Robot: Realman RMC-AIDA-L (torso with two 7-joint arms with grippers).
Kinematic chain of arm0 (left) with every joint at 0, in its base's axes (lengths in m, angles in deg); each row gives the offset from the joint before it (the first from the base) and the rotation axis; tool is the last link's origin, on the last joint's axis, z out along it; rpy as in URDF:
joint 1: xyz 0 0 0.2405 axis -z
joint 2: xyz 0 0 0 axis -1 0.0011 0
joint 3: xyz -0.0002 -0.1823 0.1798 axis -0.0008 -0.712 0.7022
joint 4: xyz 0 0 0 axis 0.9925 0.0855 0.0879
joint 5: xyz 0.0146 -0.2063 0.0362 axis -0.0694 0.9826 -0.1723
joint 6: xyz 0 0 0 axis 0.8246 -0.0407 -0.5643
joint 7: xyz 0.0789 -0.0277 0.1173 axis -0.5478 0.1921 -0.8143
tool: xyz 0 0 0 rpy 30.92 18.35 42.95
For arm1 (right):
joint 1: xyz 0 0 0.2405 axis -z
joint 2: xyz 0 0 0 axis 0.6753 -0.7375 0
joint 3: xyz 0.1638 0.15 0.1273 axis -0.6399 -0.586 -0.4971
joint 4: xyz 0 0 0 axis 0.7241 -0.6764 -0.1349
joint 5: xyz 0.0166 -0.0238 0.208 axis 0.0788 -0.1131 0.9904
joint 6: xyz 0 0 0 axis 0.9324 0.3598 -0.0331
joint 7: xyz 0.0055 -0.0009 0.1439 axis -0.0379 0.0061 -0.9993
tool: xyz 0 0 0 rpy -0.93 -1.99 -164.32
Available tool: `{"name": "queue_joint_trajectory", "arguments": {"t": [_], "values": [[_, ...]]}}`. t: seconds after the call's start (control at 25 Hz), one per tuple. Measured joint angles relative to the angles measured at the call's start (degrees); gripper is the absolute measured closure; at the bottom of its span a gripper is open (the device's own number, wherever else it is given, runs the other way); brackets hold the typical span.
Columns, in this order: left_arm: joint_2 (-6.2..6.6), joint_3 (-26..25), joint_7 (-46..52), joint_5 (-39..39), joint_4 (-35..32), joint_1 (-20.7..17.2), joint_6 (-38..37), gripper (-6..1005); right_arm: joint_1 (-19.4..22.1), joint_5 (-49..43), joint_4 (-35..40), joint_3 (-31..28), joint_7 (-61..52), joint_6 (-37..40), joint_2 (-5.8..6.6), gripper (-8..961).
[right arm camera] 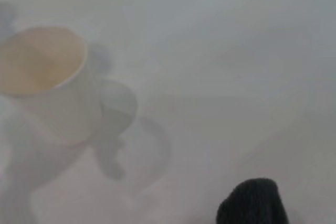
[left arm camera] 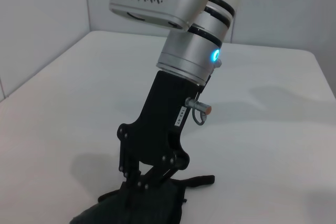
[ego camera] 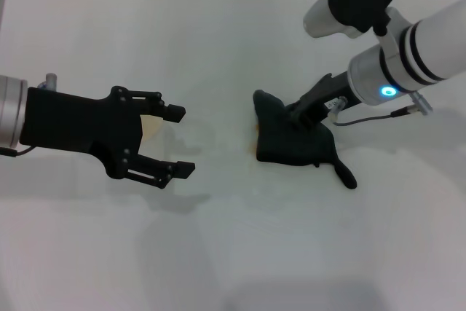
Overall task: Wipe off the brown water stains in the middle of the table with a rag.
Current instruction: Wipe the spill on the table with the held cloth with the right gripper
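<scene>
Here my right tool (ego camera: 297,118) presses down on the rag (ego camera: 291,143) mid-tabletop (ego camera: 218,253), pinching its folds. Orange-brown stains (ego camera: 254,138) peek out at the rag's left edge. My left tool (ego camera: 179,140) hovers spread, far left.

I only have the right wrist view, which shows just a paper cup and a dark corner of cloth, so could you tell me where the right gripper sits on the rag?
Observer: In the head view the right gripper is down on the rag, near its far edge, with its fingers closed into the cloth.
Operator: Thank you. Are the brown water stains showing anywhere?
Observer: Only a thin orange-brown sliver of the brown water stains shows at the rag's left edge.
Operator: And where is the left gripper, please?
Observer: The left gripper is open, off to the rag's left over the table, with the paper cup partly hidden behind it.
</scene>
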State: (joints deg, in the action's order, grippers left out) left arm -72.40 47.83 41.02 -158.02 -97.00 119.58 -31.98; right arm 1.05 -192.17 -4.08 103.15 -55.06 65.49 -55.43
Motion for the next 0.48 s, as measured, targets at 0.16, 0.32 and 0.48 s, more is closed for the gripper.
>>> {"name": "queue_joint_trajectory", "arguments": {"t": [0.16,0.32,0.48], "values": [[-0.09,0.0,-0.1,0.0,0.0,0.0,0.3,119,-1.2,0.3,-0.1,1.3,0.0,0.8,-0.31,877],[-0.21,0.0,-0.4,0.0,0.0,0.0,0.4,119,-2.2,0.8,1.0,4.0,-0.8,1.9,-0.57,877],[-0.3,0.0,-0.8,0.0,0.0,-0.1,0.4,119,-2.8,1.2,1.9,7.1,-2.2,2.3,-0.62,877]]}}
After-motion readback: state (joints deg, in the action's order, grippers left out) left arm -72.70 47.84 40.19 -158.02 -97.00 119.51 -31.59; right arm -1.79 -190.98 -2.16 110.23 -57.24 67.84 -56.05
